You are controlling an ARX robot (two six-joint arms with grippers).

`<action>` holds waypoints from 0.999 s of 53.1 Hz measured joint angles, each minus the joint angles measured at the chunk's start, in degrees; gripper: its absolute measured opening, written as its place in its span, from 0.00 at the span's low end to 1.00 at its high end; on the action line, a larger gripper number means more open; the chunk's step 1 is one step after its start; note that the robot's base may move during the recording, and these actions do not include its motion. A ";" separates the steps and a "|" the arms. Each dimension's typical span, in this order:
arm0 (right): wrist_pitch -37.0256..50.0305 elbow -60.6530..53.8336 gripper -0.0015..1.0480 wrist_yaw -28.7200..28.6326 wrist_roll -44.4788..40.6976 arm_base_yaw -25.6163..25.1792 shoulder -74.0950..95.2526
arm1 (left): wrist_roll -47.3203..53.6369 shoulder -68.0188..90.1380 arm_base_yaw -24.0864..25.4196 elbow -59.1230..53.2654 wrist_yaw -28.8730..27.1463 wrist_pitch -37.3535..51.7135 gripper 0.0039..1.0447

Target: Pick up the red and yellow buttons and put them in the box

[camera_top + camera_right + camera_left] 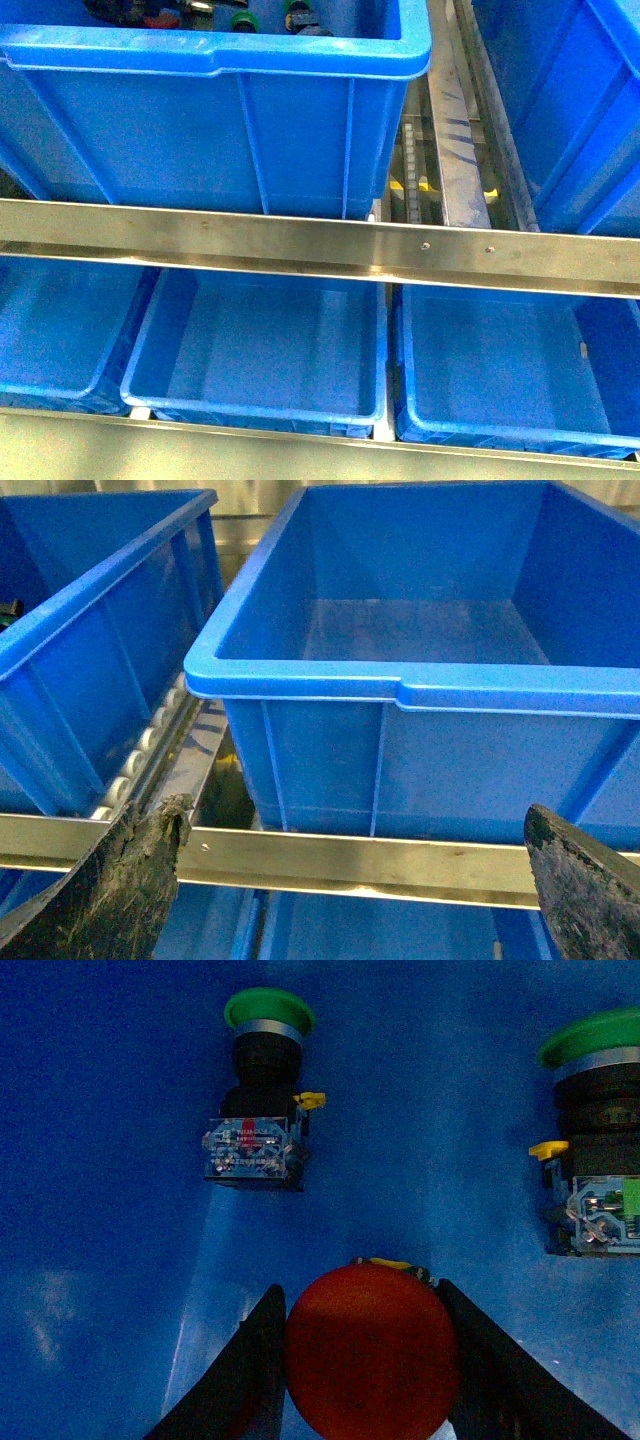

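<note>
My left gripper (360,1298) pinches the red-capped push-button (372,1355) by its round cap, inside the blue plastic bin (90,1160) near two green-capped switches (262,1080). That smooth dome could slip free on lifting. My right gripper (355,818) hangs spread and empty. I can't see the yellow button.
</note>
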 joint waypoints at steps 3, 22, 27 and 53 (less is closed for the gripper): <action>0.00 0.00 0.94 0.00 0.00 0.00 0.00 | 0.17 -0.26 -0.07 -0.94 -0.09 0.96 0.32; 0.00 0.00 0.94 0.00 0.00 0.00 0.00 | -5.73 -23.26 -0.59 -26.95 13.29 24.15 0.32; 0.00 0.00 0.94 0.00 0.00 0.00 0.00 | -7.13 -30.86 -0.48 -33.62 17.86 29.92 0.32; 0.00 0.00 0.94 0.00 0.00 0.00 0.00 | -31.39 -52.59 3.48 -70.29 45.20 62.01 0.32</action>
